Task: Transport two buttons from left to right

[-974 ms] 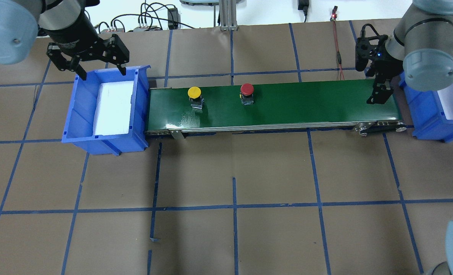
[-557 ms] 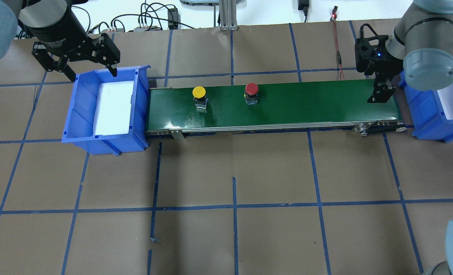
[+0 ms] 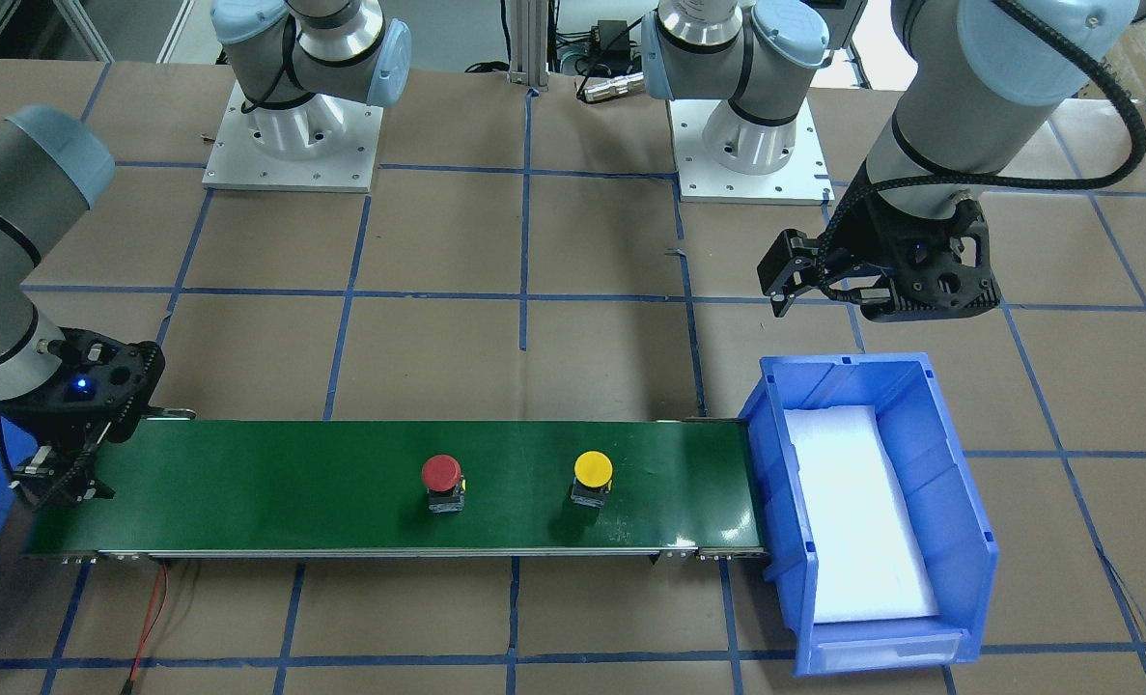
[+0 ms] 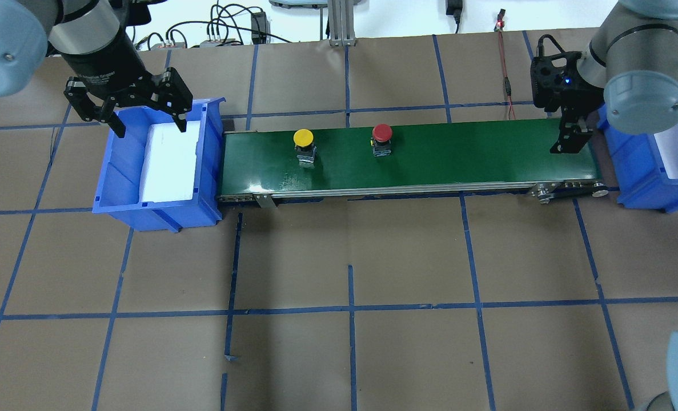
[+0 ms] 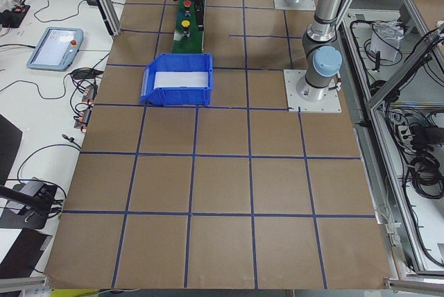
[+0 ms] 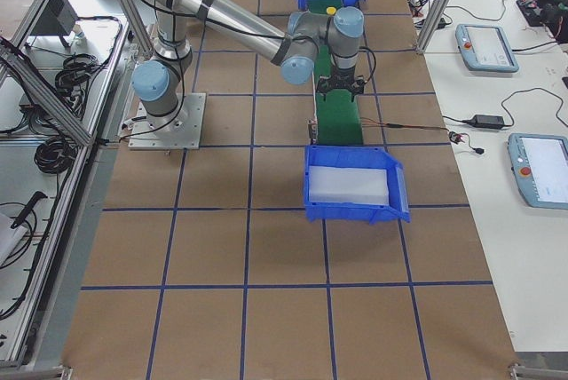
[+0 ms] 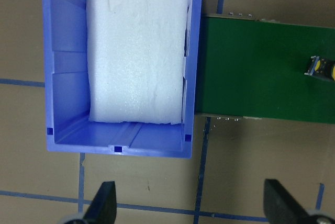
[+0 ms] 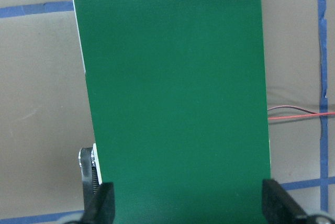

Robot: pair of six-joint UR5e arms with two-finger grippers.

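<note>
The yellow button (image 4: 304,137) and the red button (image 4: 381,133) are both standing upright, caps up, on the green conveyor belt (image 4: 458,154) that is lying across the brown tabletop (image 4: 350,257). The yellow one is sitting nearer the belt's left end. The red one is sitting closer to the belt's middle, and the two are not touching. In the left wrist view only a sliver of the yellow button (image 7: 320,67) is showing at the frame's edge.

The left gripper (image 4: 150,127) is hovering above the left blue bin (image 4: 121,171), which is butting against the belt's left end and holding a white foam pad (image 4: 170,160). Its fingers (image 7: 102,205) are standing spread wide with nothing between them. It is staying well apart from both buttons.

The right gripper (image 4: 570,140) is hanging over the belt's right end, just beside the right blue bin (image 4: 641,188). From its wrist camera the fingers (image 8: 277,203) are showing far apart, roughly spanning the belt's width, and gripping nothing. The stretch of belt beneath it is showing only bare green surface. The red button is sitting a long way along the belt from this gripper, and the yellow one farther away again.
</note>
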